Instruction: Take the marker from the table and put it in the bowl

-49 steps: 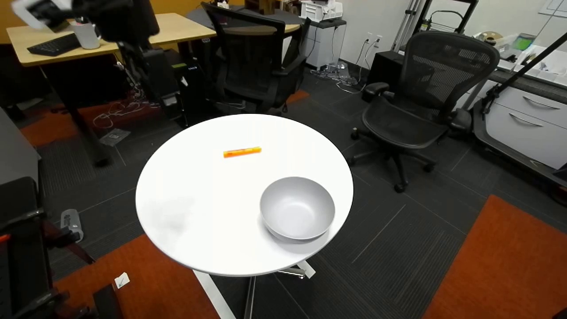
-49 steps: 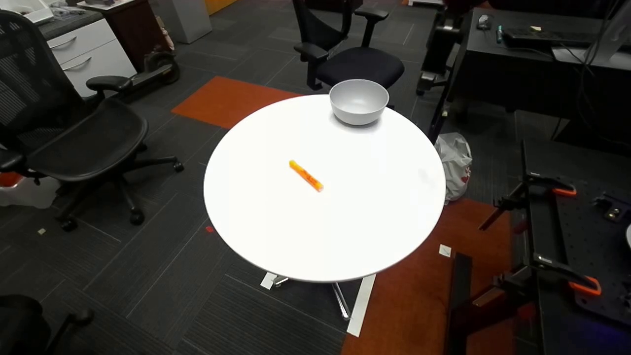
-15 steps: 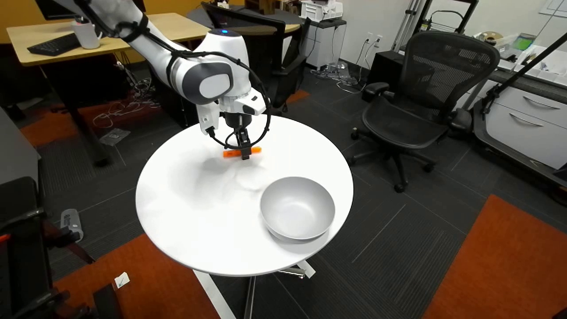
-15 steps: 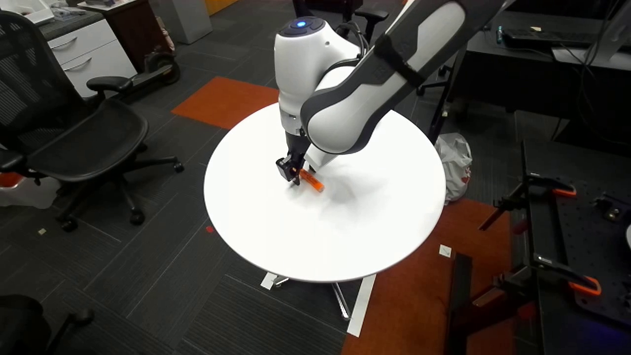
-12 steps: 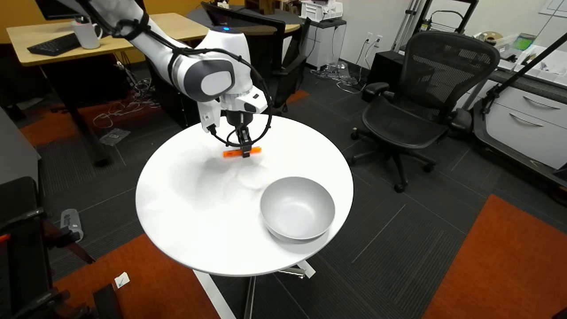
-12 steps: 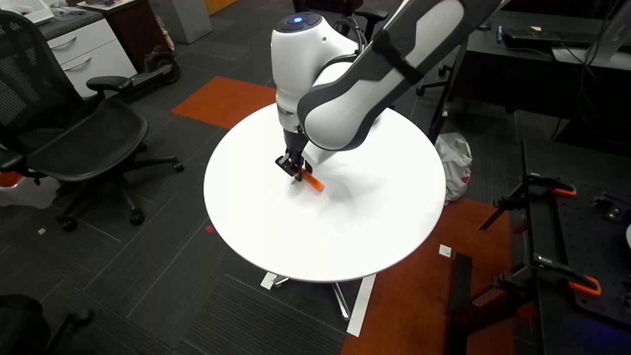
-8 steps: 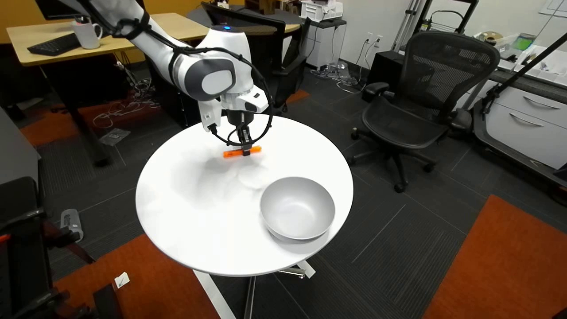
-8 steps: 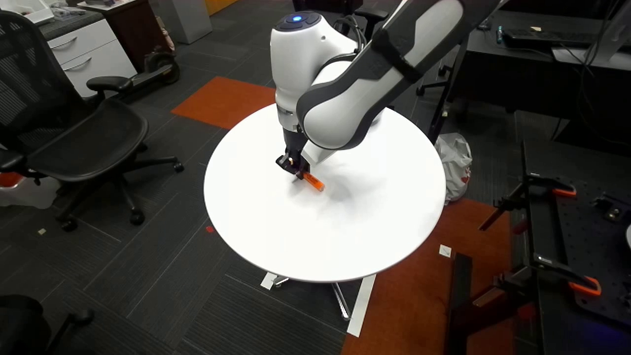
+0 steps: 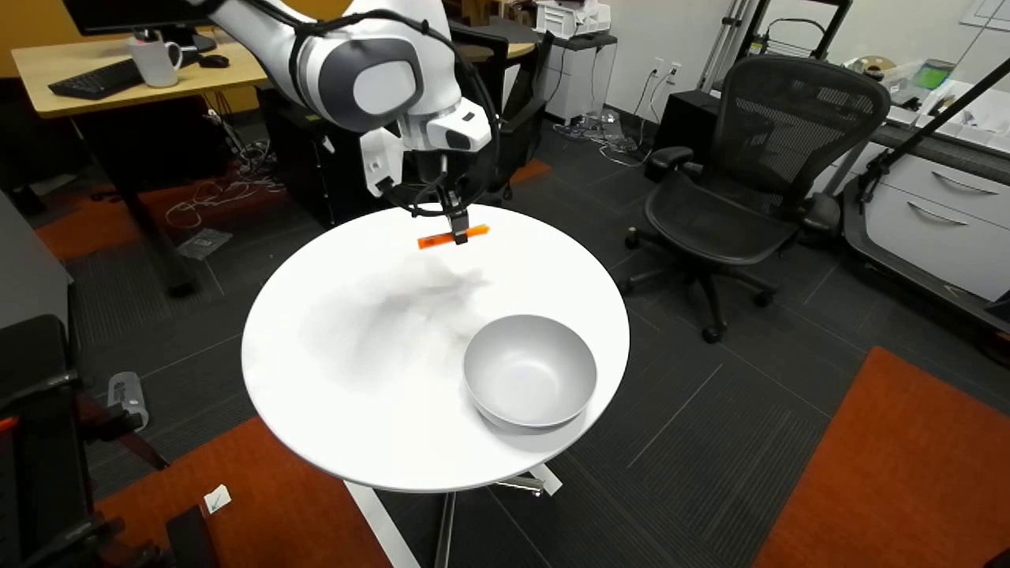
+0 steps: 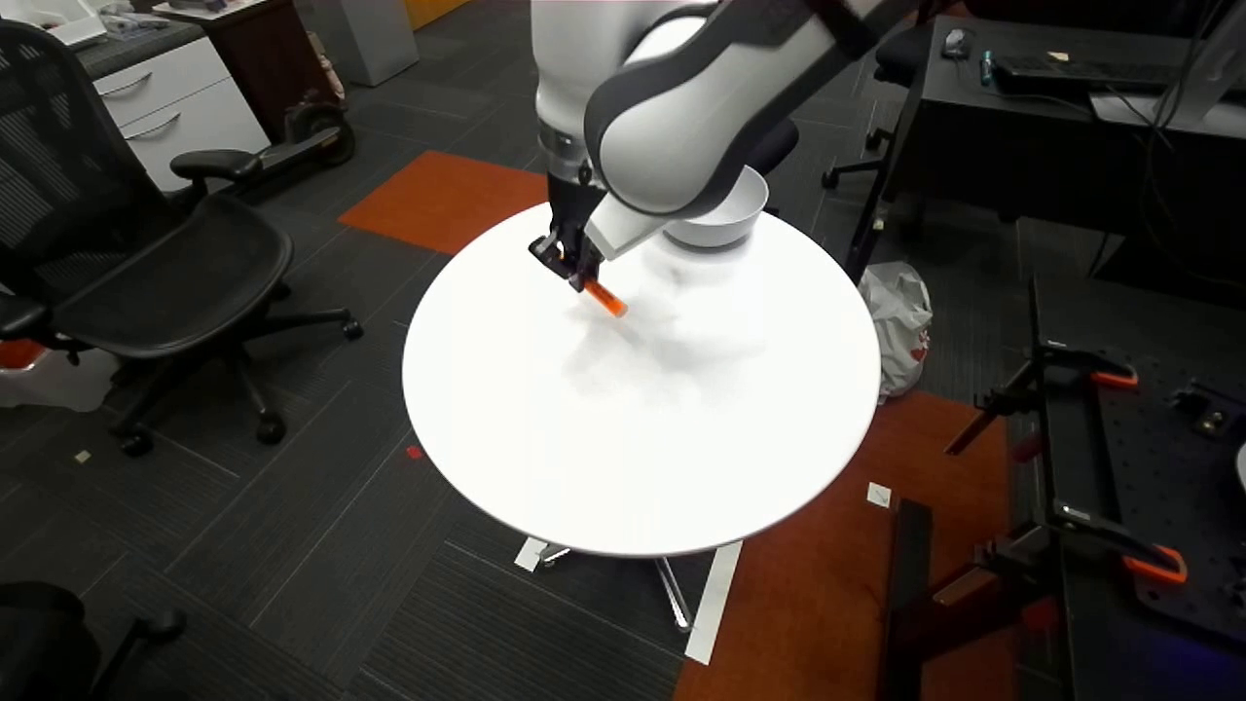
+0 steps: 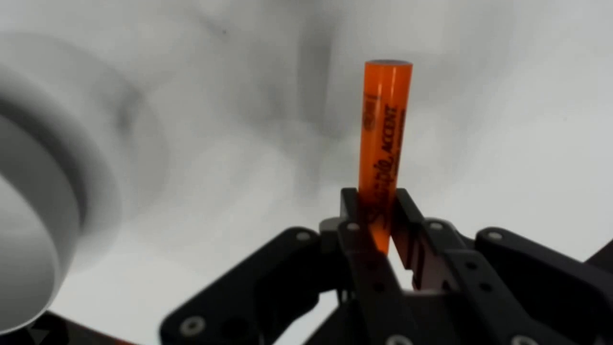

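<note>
Orange marker [image 11: 384, 143] btwn jaws, pinched approx. mid-length, held above tbl [image 9: 355, 426]

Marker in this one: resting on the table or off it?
Off it. In the wrist view the gripper is shut on the marker, and a dark shadow lies on the table apart from it.

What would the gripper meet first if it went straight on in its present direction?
Most likely the white table: the gripper, closed on the marker, points down at it. The bowl stands to the side; exact height is unclear.
</note>
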`<state>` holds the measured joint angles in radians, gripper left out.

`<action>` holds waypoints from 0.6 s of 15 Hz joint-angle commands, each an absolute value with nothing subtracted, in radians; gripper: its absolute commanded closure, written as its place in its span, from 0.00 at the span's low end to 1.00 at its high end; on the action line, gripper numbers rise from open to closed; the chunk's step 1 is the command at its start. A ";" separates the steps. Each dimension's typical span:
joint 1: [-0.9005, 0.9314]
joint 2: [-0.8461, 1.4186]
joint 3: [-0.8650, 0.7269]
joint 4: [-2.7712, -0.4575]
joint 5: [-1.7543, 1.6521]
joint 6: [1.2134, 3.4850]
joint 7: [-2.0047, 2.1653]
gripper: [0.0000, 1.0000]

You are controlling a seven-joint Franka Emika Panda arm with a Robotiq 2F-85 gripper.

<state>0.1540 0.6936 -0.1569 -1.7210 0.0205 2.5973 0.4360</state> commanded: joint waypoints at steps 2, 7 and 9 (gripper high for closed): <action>0.143 0.509 -0.230 -1.877 0.007 2.629 0.511 0.95; 0.052 0.419 -0.263 -1.934 0.036 2.610 0.520 0.95; 0.005 0.421 -0.256 -1.925 0.043 2.596 0.488 0.95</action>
